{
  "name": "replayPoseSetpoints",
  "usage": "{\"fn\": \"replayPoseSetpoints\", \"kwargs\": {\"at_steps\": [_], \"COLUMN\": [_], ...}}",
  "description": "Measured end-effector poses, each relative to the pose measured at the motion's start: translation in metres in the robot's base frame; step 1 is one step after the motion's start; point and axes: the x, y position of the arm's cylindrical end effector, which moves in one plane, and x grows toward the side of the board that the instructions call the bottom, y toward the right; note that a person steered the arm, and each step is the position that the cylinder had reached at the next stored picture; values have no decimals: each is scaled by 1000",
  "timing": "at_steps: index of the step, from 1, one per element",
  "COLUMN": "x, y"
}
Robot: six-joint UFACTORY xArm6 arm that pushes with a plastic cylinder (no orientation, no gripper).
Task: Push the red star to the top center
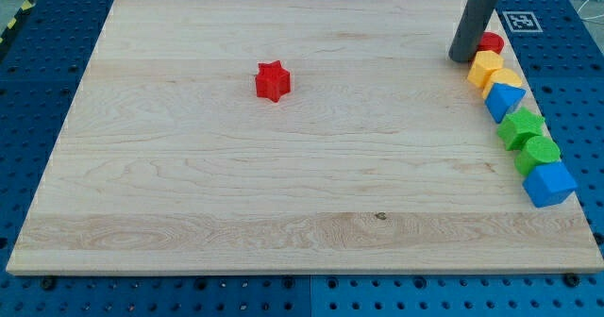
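The red star [272,80] lies on the wooden board [236,185], left of centre in the upper half. My tip [462,58] is at the view's upper right, far to the right of the red star. It stands just left of a red block [491,42], whose shape is partly hidden by the rod.
A row of blocks runs down the board's right edge: the red block, a yellow block [485,67], a second yellow block [506,77], a blue block [504,100], a green star [521,127], a green block [540,152] and a blue cube [549,184].
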Motion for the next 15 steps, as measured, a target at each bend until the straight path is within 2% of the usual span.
{"fn": "replayPoseSetpoints", "kwargs": {"at_steps": [1, 3, 4, 5, 6, 7, 9, 11, 13, 14, 15], "x": [22, 121, 148, 136, 120, 111, 58, 24, -46, -38, -34], "y": [-29, -99, -171, -252, -277, -275, -268, -231, -210, -218, -250]}}
